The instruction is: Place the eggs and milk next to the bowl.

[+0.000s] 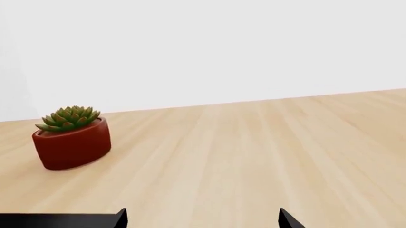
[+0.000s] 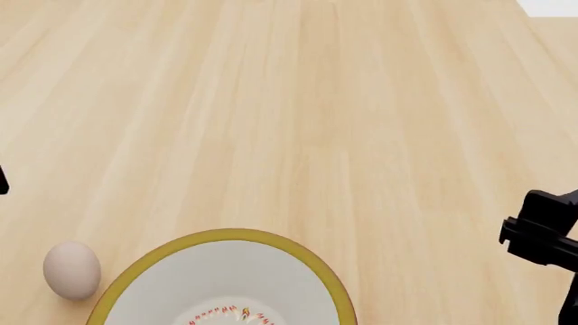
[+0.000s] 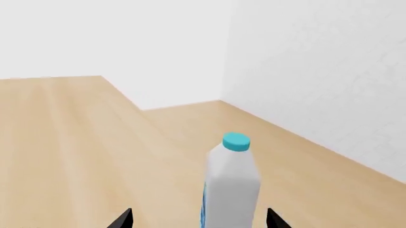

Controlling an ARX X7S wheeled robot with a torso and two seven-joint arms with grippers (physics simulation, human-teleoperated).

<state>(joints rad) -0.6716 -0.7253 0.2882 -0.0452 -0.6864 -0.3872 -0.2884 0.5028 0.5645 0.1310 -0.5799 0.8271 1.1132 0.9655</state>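
The white square-shouldered plastic milk bottle with the teal cap (image 3: 232, 183) stands upright just ahead of my right gripper (image 3: 199, 219), between its wide-open, empty jaws. Closing off-centre could tip it. My left gripper (image 1: 203, 219) is equally open and empty. The pale beige egg (image 2: 72, 269) lies just beside the yellow-rimmed white bowl (image 2: 321, 269).

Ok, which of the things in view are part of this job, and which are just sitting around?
Part of the job:
- pale beige egg, beside the bowl
- wide white bowl with mustard-yellow rim
- white plastic milk bottle with teal cap, upright, ahead of the right gripper

Just sitting around:
- green succulent in a red pot
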